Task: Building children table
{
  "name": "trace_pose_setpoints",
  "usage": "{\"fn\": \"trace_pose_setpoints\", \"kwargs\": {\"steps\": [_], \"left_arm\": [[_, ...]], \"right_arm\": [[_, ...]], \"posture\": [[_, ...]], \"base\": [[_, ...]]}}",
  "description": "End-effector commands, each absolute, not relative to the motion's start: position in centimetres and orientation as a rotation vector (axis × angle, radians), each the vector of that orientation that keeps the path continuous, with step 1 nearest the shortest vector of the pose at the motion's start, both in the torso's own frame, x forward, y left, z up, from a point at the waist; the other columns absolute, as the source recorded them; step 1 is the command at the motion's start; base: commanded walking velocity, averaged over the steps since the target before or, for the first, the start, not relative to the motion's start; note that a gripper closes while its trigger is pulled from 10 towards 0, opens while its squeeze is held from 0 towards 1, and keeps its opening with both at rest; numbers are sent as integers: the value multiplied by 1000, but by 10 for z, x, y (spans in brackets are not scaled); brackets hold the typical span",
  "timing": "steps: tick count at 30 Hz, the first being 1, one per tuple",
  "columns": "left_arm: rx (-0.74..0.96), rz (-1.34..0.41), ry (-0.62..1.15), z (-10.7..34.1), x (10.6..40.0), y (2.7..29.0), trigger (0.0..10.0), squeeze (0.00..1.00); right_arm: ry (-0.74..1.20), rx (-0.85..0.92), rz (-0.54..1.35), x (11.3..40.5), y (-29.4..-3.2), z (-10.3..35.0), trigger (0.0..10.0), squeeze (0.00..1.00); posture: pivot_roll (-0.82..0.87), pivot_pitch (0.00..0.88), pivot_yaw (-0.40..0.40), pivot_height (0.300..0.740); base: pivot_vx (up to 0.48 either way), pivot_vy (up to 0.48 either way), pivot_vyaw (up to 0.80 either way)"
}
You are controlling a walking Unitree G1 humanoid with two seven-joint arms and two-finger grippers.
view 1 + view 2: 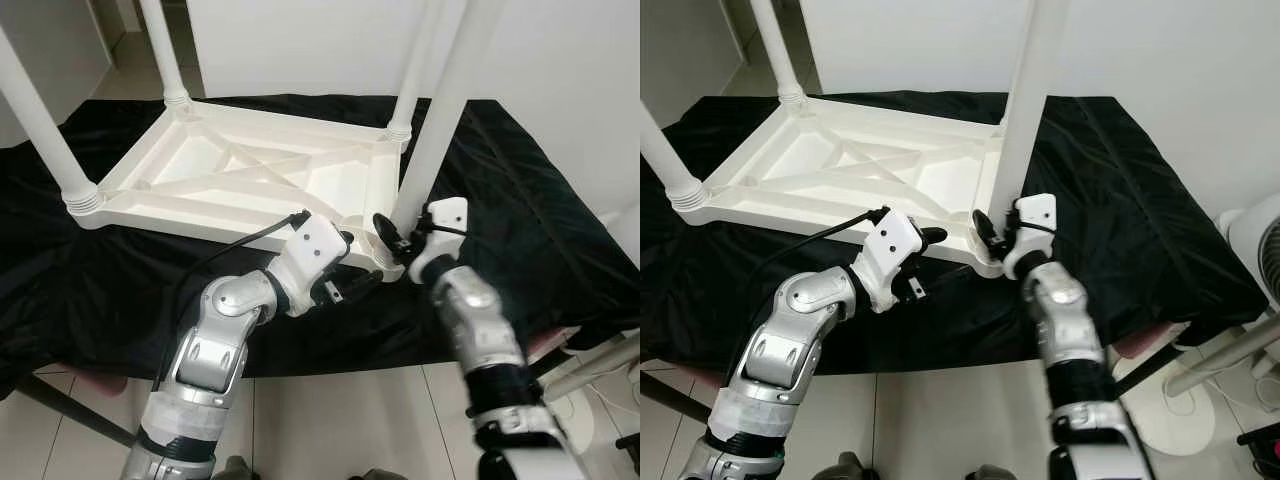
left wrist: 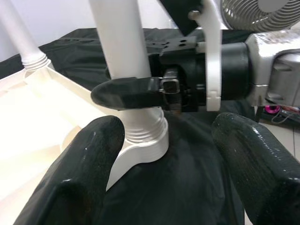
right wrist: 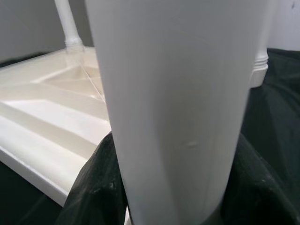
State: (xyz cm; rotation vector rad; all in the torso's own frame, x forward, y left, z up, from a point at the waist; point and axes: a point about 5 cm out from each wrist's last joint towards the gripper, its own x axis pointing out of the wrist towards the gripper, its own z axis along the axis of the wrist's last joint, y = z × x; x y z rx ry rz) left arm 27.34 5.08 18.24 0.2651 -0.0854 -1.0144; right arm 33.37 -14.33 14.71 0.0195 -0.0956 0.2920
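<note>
A white plastic children's table lies upside down on a black cloth, with its legs pointing up. My right gripper is shut on the base of the near right leg, just above its corner socket. In the right wrist view that leg stands between the two black fingers. My left gripper is open beside the same corner. Its fingers are spread on either side of the socket without touching the leg.
Three more legs stand at the near left, far left and far right. A white fan is to the right of the cloth-covered surface. A white wall rises behind it, and tiled floor lies below the front edge.
</note>
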Motion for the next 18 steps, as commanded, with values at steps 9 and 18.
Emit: {"fn": "trace_pose_setpoints", "kwargs": {"steps": [9,18], "left_arm": [[232,-919,-63,180,274,54,10000,0],[233,-910,-58,177,273,53,10000,0]], "right_arm": [[11,109,-90,303,-107,132,10000,0],[-56,94,10,298,-113,133,10000,1000]], "posture": [[-121,60,14,740],[-113,58,1,740]], "base": [[0,0,0],[0,0,0]]}}
